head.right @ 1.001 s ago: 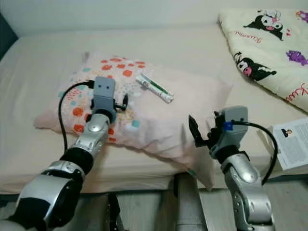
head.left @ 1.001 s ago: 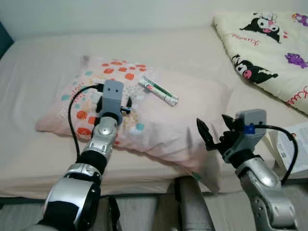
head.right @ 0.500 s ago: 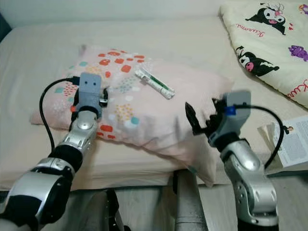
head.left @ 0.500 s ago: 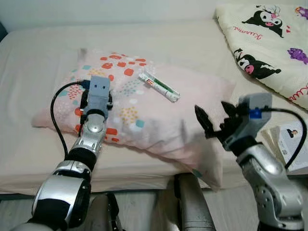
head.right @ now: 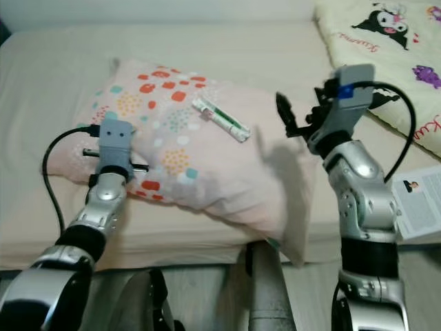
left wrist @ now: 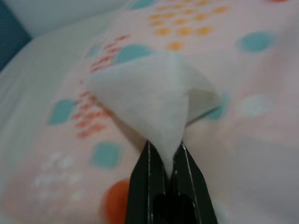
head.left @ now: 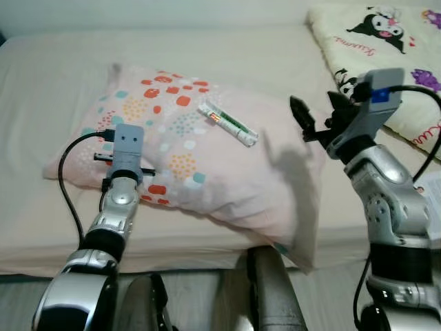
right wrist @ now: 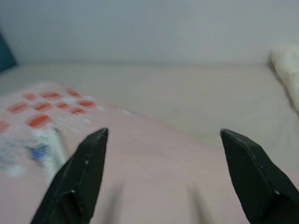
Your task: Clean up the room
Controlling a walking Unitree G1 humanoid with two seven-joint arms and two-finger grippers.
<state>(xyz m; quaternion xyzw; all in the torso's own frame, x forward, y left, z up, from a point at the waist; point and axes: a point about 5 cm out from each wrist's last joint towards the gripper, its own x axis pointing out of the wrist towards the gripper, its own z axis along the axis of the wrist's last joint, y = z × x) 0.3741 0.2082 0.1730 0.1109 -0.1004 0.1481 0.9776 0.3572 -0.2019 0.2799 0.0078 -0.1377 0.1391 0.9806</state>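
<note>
While the left gripper (left wrist: 164, 156) pinches a white tissue (left wrist: 154, 100) tight between its 2 black fingers, the right gripper (head.left: 318, 114) hangs in the air with its 2 fingers spread wide and nothing in them. The left one sits low over the near left part of the pink pillow (head.left: 207, 165), which lies on the bed (head.left: 62, 83). The right one floats over the right end of the pillow.

A small white and green tube (head.left: 227, 125) lies flat on top of the pillow, a bit far of the middle, between the 2 grippers. It looks like the next thing to tidy.

What could go wrong? The tissue is thin and soft, and it is held by just 1 corner. If the left arm jerks, the tissue could tear or slip out.

The pillow is squishy. If the right gripper pushes down hard on the tube, the tube could sink in or roll away down the slope. The fingers could also grab pillow cloth with the tube and drag the pillow.

At the far right lie a cartoon blanket (head.left: 386, 62) and some paper (head.right: 419, 203). A wide swing of the right arm could bump them.
</note>
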